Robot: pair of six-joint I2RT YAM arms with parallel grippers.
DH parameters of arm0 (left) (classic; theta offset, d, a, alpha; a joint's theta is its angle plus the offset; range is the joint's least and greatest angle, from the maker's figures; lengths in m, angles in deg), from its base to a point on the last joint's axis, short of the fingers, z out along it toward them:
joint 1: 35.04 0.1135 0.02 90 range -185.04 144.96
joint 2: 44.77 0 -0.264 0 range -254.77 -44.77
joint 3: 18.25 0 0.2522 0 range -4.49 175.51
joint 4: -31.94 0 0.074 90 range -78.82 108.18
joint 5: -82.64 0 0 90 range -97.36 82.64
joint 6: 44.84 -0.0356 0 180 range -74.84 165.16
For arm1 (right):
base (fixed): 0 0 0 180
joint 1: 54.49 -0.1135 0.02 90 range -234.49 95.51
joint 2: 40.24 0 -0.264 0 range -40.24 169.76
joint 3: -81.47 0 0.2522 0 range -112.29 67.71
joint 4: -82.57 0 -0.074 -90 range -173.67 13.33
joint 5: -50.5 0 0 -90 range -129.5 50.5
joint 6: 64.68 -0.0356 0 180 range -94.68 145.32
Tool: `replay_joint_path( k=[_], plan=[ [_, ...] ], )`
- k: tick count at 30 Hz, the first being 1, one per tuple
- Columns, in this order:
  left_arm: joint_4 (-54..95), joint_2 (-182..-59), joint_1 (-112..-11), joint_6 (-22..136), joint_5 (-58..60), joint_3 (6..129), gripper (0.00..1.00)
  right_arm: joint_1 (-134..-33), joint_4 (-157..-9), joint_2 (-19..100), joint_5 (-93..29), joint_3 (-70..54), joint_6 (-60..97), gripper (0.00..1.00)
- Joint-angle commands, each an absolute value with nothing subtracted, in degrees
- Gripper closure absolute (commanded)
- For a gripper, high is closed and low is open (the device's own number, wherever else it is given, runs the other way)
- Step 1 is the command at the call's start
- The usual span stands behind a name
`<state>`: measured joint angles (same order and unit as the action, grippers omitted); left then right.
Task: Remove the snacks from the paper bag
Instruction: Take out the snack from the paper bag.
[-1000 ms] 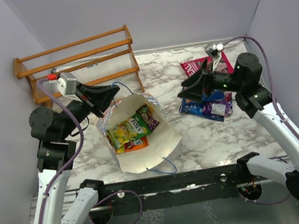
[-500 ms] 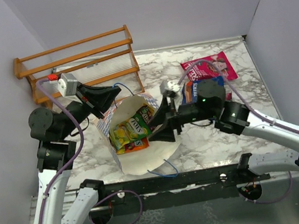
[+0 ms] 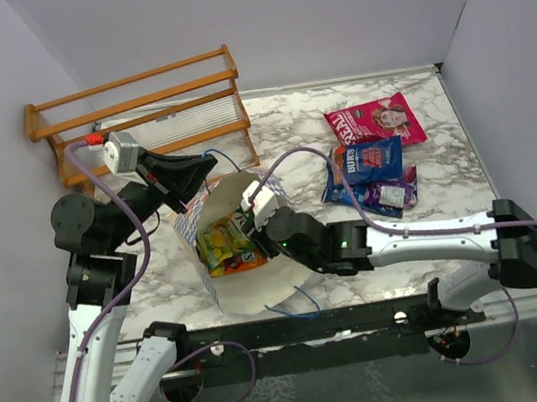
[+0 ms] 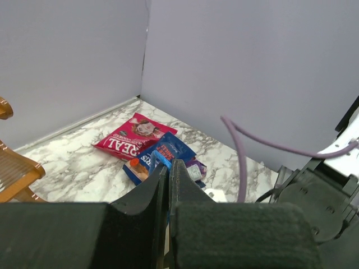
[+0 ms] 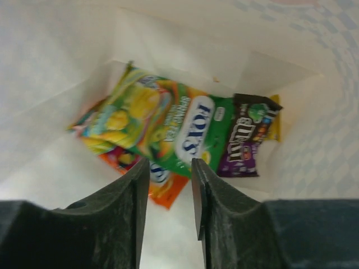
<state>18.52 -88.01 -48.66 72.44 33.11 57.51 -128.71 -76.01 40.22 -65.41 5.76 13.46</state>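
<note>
Paper bag [image 3: 253,289] sits mid-table w/ its mouth open to the top cam, and it's not empty. Right wrist cam shows a yellow-green pack [image 5: 160,123] on top, a red-orange pack [image 5: 162,190] poking out under it at 6 o'clock, and a dark brownish pack [image 5: 247,143] at its 3 o'clock, all lying on the bag floor. Right gripper [image 5: 168,168] is down in the mouth, fingers apart w/ a narrow gap and nothing btwn them, over the near edge of the yellow-green pack. Left gripper [image 4: 167,168] is at the bag's 11 o'clock rim, fingers pressed together; can't tell if paper is nipped btwn them. On the marble table [image 3: 288,127] at the bag's 2 o'clock lie the magenta-pink packet [image 3: 375,121], the two blue packets [image 3: 368,159] and the dark purple packet [image 3: 389,193], the last three touching. I'd call it approx half done: four out, at least three left, maybe more hidden underneath. Wooden rack [image 3: 133,105] stands further off at 11 o'clock, not involved.
</note>
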Motion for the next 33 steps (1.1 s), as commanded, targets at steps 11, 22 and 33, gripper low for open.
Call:
replay_joint_path(
  k=[11,22,33],
  plan=[
    [20.4,-87.4,-48.8,73.3,32.7,59.2,1.0,-129.2,-88.2,62.7,-93.2,-0.4,19.1,0.66],
    [21.3,-86.4,-48.7,74.6,33.5,59.1,1.0,-124.9,-86.0,70.9,-90.7,-6.3,15.2,0.53],
    [21.9,-86.1,-48.7,75.2,34.2,58.8,1.0,-120.9,-86.6,74.5,-90.9,-7.1,14.9,0.37]
  ],
)
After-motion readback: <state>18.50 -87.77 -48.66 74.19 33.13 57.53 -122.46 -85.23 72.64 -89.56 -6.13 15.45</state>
